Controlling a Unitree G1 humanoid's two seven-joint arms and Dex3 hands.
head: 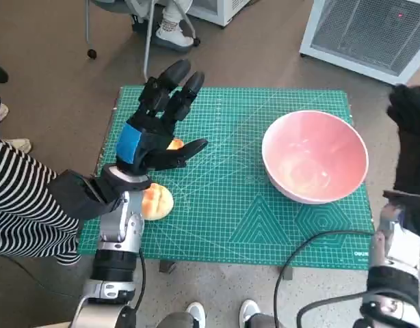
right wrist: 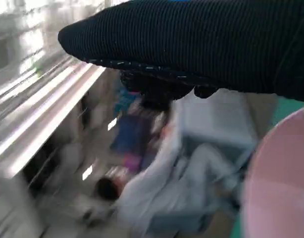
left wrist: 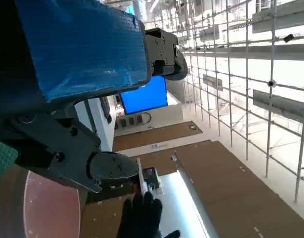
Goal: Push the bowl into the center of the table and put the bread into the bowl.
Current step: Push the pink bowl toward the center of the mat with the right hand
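The left hand (head: pixel 157 130) is black with blue tape across its back, on a pale metal forearm (head: pixel 120 236). The right hand (head: pixel 410 147) wears a black knitted glove. A black cable (head: pixel 312 273) loops near what seems to be its pale wrist.

Bowl (head: pixel 315 157) on the mat's (head: pixel 230 219) right; bread (head: pixel 156 202) on its left, well apart.

Small table (head: pixel 107 147) almost wholly covered by green cutting mat (head: pixel 230 205) with white grid lines. On mat: pink bowl (head: pixel 315 156) upright toward right side; bread roll (head: pixel 156 202) near left edge (partly hidden by arm), well apart from bowl.
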